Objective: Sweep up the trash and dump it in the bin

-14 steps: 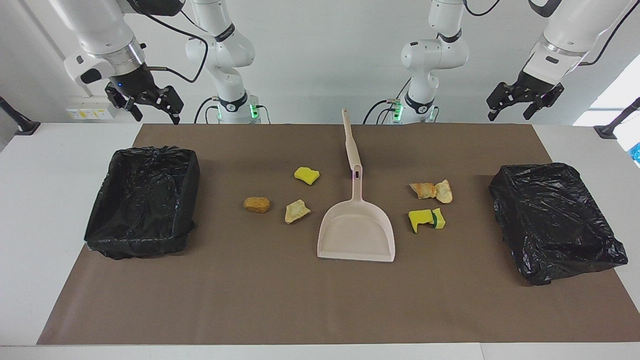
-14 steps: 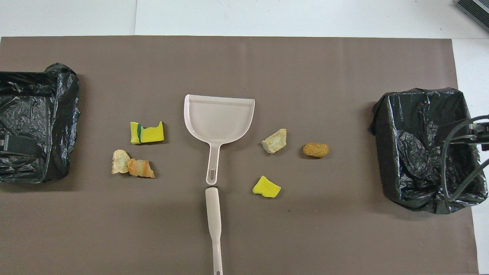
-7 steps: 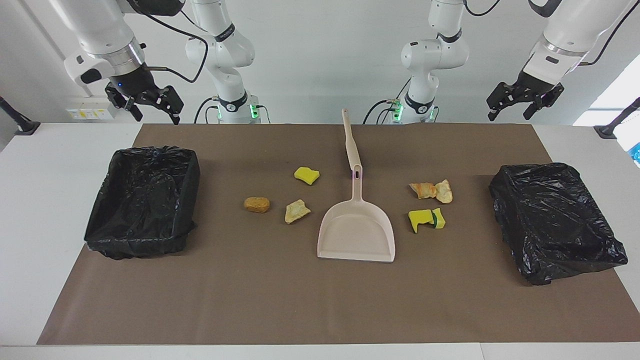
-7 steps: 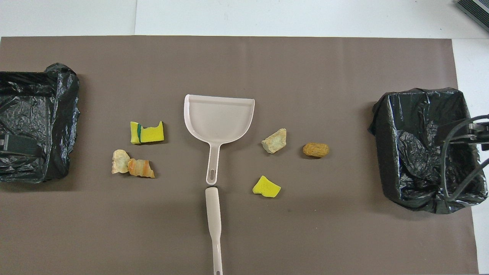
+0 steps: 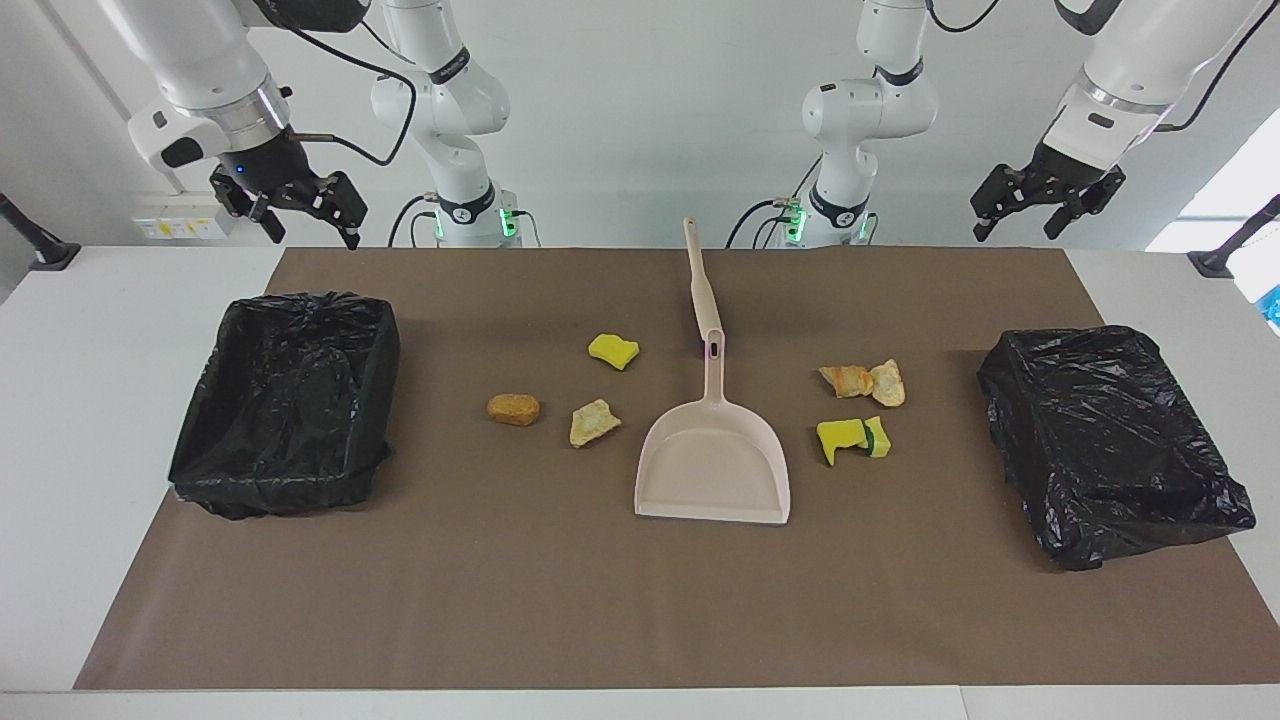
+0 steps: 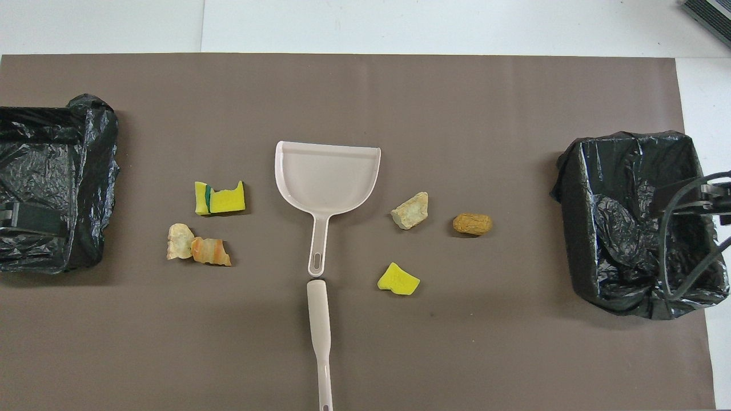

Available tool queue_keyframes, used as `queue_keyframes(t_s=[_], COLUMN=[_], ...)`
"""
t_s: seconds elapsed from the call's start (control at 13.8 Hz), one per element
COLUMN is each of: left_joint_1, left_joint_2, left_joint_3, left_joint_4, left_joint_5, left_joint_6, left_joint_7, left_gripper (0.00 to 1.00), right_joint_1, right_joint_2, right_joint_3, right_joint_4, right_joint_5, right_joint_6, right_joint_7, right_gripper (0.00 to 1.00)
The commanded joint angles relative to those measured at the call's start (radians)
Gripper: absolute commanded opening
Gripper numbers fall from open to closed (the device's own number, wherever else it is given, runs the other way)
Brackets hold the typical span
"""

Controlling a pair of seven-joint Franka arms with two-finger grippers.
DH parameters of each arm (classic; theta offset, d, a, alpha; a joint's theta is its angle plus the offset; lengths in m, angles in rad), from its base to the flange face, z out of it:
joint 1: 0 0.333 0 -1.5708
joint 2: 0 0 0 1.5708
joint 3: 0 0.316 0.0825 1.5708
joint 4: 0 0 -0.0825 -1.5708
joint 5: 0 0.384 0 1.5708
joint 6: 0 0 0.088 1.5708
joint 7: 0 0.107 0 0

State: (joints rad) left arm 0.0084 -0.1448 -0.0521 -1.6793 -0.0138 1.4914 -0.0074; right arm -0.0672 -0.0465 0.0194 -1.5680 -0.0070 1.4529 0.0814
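Observation:
Trash lies on the brown mat on both sides of the beige dustpan (image 5: 712,470). Toward the right arm's end lie a yellow sponge bit (image 5: 613,350), a tan chunk (image 5: 594,421) and a brown chunk (image 5: 514,408). Toward the left arm's end lie an orange chunk (image 5: 846,379), a tan chunk (image 5: 888,382) and a yellow-green sponge (image 5: 853,438). The beige brush (image 5: 700,290) lies end to end with the dustpan's handle. My right gripper (image 5: 312,228) and left gripper (image 5: 1015,228) hang open and empty, high over the two ends of the mat.
Two bins lined with black bags stand on the mat, one at the right arm's end (image 5: 200,440) and one at the left arm's end (image 5: 1010,400). White table (image 5: 90,420) surrounds the mat.
The left gripper has drifted very slightly inward. The right gripper, the trash, the dustpan and the brush have not moved.

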Motion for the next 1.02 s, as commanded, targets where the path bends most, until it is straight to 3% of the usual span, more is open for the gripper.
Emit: queue_keyframes(t_s=[0.0, 0.36, 0.65, 0.94], left_joint_1=[-0.071, -0.330, -0.549, -0.743], left_joint_2=[-0.042, -0.079, -0.163, -0.153], left_joint_3=[-0.026, -0.028, -0.028, -0.028], left_joint_4=[-0.045, -0.232, -0.475, -0.646], left_joint_5=[0.006, 0.005, -0.029, -0.035], left_joint_6=[-0.019, 0.025, 0.260, 0.419], left_joint_7=[-0.054, -0.383, -0.656, -0.810], left_gripper=[1.00, 1.00, 1.00, 1.00], right_joint_1=[-0.005, -0.005, -0.005, -0.005], right_joint_2=[-0.013, -0.013, -0.013, -0.013], right_joint_3=[0.001, 0.001, 0.001, 0.001], right_joint_4=[-0.006, -0.004, -0.006, -0.006], right_joint_5=[0.012, 0.012, 0.012, 0.013], right_joint_6=[-0.008, -0.006, -0.006, -0.008], right_joint_7=[-0.026, -0.026, -0.028, -0.026], right_gripper=[1.00, 1.00, 1.00, 1.00])
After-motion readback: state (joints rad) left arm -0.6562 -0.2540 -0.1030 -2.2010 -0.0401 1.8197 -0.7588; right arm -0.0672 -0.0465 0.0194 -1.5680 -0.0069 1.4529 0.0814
